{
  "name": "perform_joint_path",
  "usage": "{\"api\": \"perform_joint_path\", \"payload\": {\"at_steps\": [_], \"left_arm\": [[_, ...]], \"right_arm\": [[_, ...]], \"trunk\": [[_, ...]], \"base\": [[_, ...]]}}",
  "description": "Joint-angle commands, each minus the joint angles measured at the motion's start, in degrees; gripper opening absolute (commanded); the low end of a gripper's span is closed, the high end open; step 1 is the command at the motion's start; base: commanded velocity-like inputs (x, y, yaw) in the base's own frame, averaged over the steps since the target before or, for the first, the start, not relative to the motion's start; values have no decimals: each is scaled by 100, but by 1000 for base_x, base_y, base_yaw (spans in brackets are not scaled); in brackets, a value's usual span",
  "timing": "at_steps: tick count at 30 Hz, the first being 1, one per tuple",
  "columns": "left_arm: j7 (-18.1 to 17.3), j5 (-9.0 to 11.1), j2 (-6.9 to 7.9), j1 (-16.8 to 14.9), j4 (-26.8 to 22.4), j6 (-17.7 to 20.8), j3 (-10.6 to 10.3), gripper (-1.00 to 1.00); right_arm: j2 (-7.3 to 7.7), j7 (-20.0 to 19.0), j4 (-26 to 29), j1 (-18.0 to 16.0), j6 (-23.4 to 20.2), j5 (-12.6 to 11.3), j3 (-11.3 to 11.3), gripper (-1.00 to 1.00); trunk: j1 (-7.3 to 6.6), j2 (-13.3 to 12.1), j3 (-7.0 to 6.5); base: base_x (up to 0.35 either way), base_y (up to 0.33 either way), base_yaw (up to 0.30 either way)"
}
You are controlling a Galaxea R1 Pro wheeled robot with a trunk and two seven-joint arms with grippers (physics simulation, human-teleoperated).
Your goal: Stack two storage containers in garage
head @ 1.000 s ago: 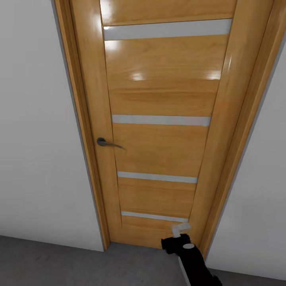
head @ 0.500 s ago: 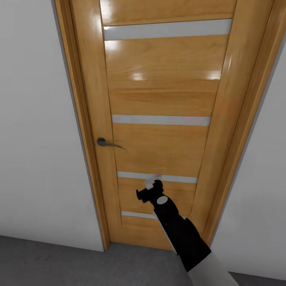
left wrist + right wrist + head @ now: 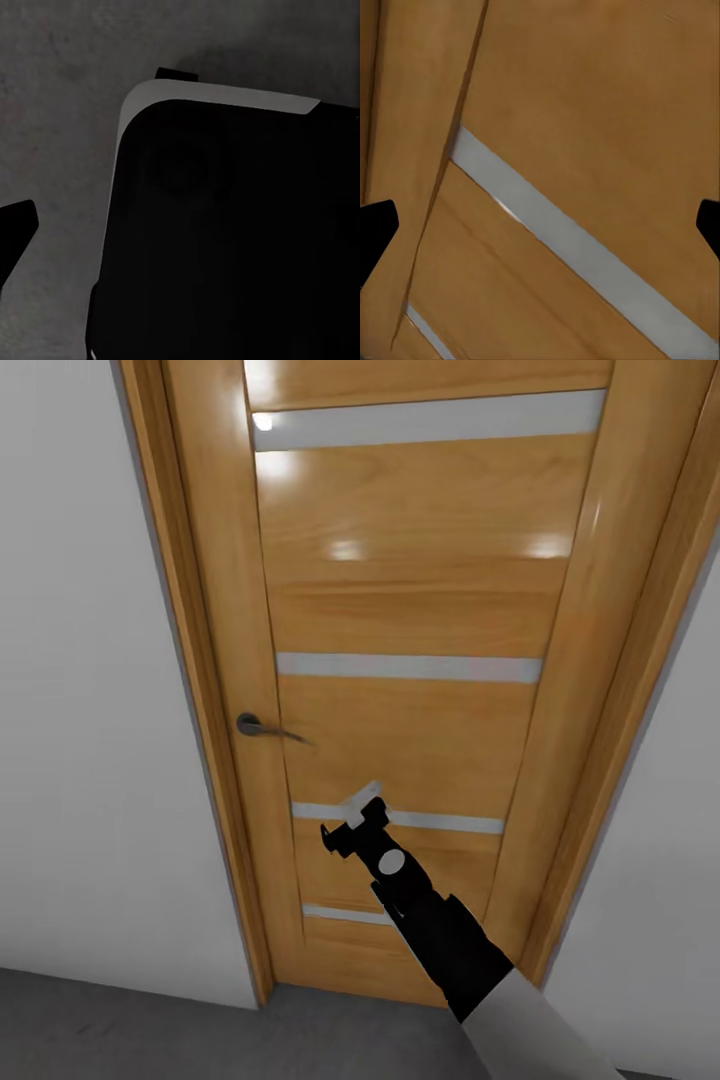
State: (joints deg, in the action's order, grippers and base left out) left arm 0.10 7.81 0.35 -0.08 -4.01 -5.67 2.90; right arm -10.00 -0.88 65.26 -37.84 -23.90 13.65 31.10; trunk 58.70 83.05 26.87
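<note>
Closed wooden door [image 3: 400, 690] with grey glass strips, lever handle [image 3: 258, 727] on its left, right gripper [image 3: 352, 812] raised against the lower panels, fingers spread wide apart and empty, left gripper's spread unclear over dark concrete floor [image 3: 67, 97], grey walls [image 3: 90, 760] either side.

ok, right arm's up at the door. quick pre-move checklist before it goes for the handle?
1. Door shut in its frame: ok, no gap shows in the head view.
2. Door handle in view and unobstructed: ok, it sits at the door's left edge with nothing in front of it.
3. Right gripper lined up with the handle: not ok, it is lower and well to the right, in front of a grey inlay strip.
4. Right gripper open: ok, the fingertips sit at opposite edges of the right wrist view with nothing between them.
5. Left gripper free: cannot tell, one fingertip shows over dark grey floor.
6. Right gripper touching the door: cannot tell.
</note>
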Motion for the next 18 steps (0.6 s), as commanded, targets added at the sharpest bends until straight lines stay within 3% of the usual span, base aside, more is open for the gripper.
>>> {"api": "perform_joint_path", "payload": {"at_steps": [1, 11, 18], "left_arm": [[-1, 23, -1, -1, -2, -15, 29, 100], [-1, 36, 8, -1, 3, -17, 35, 100], [-1, 30, 3, -1, 1, -16, 36, 100]], "right_arm": [[0, -9, 1, -4, -15, 55, 14, 100], [0, 16, -20, -4, 473, 59, 33, 100], [0, -5, -19, -4, 1163, 58, 50, 100]], "trunk": [[3, 3, 6], [3, 3, 6], [3, 3, 6]], "base": [[316, 0, 0], [320, 0, 0], [321, 0, 0]]}}
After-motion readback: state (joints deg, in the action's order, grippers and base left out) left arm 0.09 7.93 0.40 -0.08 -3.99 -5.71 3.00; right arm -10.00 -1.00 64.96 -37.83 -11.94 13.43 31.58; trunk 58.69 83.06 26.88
